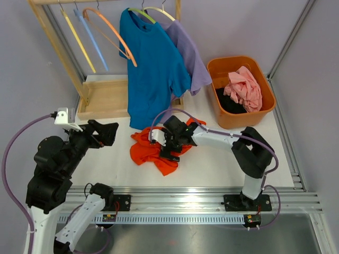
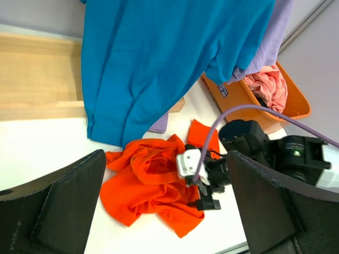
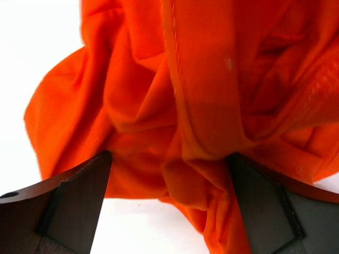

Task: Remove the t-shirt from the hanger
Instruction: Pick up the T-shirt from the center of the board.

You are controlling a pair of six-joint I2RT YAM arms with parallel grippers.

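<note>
**Right hand spread over the orange t-shirt**

My right hand is resting, fingers apart, on the orange t-shirt, which is lying crumpled on the table, off any hanger. My left hand is hanging to the side, fingers apart too. Rising carelessly, I am risking snagging a fold, or the blue t-shirt dangling close behind. My right fingers are touching cloth.

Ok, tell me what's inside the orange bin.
A crumpled pink garment lies on top in the orange bin, over a black cloth. Whatever is beneath those two, and the bin's floor, is covered.
</note>
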